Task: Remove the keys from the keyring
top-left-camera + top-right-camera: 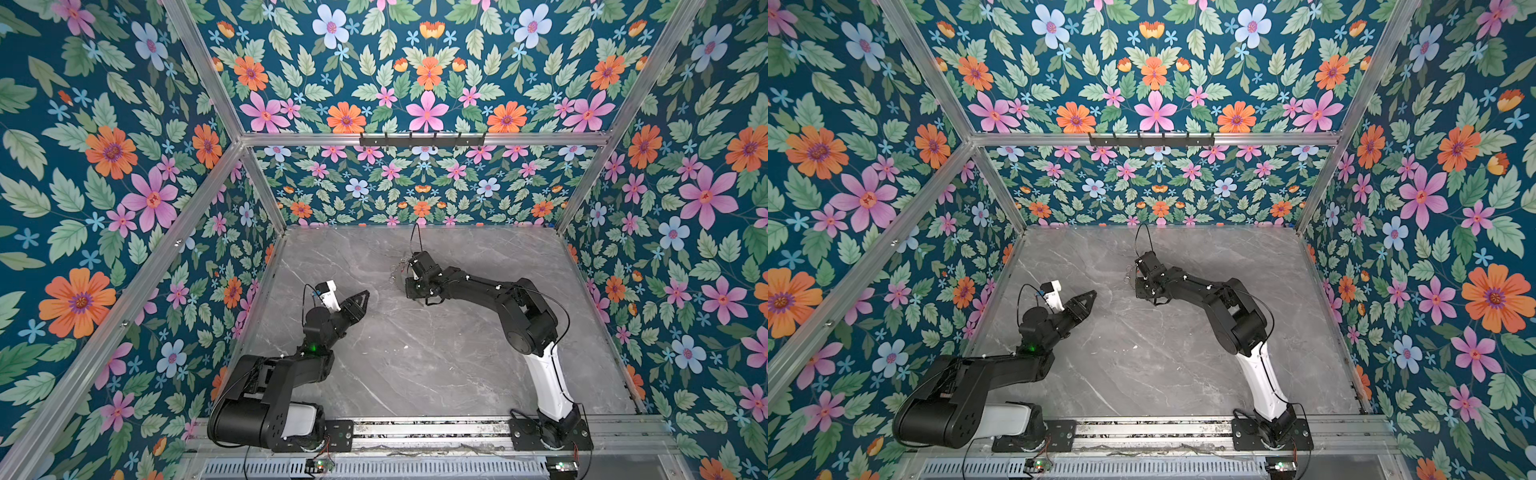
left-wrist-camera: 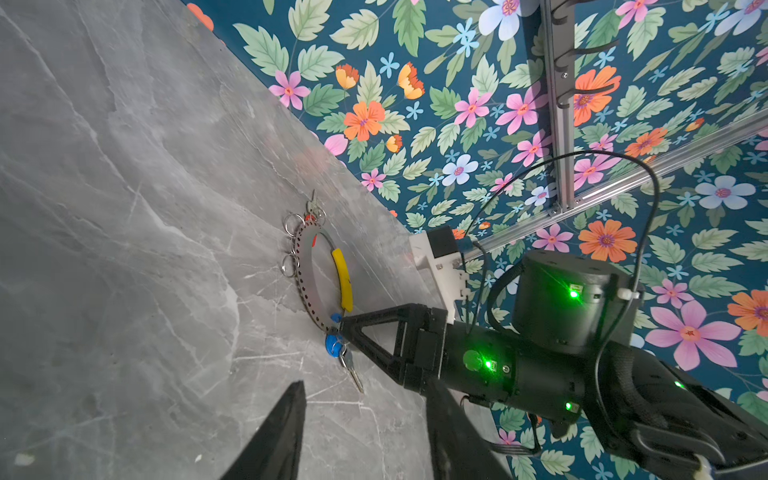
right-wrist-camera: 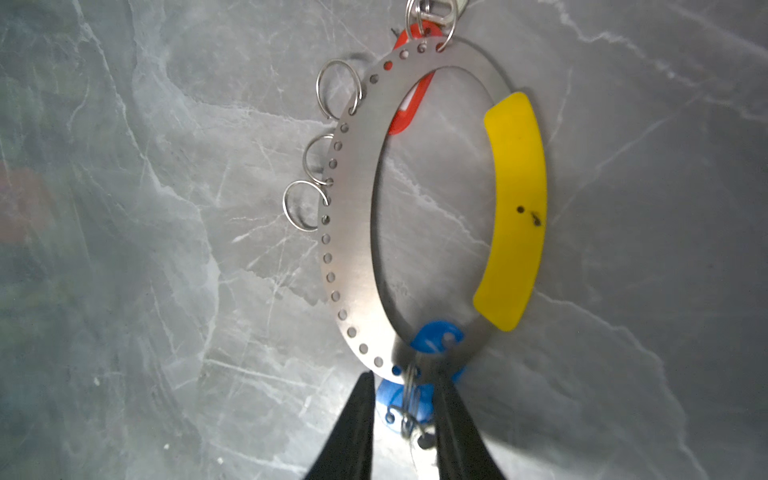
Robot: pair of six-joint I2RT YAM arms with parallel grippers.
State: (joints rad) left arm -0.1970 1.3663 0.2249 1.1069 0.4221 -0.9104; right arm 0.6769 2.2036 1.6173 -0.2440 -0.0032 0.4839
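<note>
Floral wallpaper (image 1: 104, 166) encloses a grey marbled counter (image 1: 415, 353). Leftmost, the left end effector (image 1: 360, 300) hovers with jaws partly apart and nothing between them, aimed at the keyring (image 2: 306, 270). In both top views that ring is only a faint glint at the right end effector (image 3: 405, 376), whose wrist hides most of it; no key can be made out there. From the right wrist, the ring is a foreshortened oval, long axis running straight away from the right end effector, yellow arc (image 3: 515, 208) on one flank, empty split rings (image 3: 338, 85) on the other; flat or tipped up, I cannot tell. At its far end the red tag (image 3: 409, 104) sits partly under the ring, and the red-tagged key (image 2: 312, 203) beyond is cut off there. At the near end the blurred blue tag (image 3: 436, 334) lies between the right end effector's narrow jaws; a firm pinch cannot be confirmed. The blue-tagged key (image 2: 352, 372) points away from the ring, toward the front of the counter.
</note>
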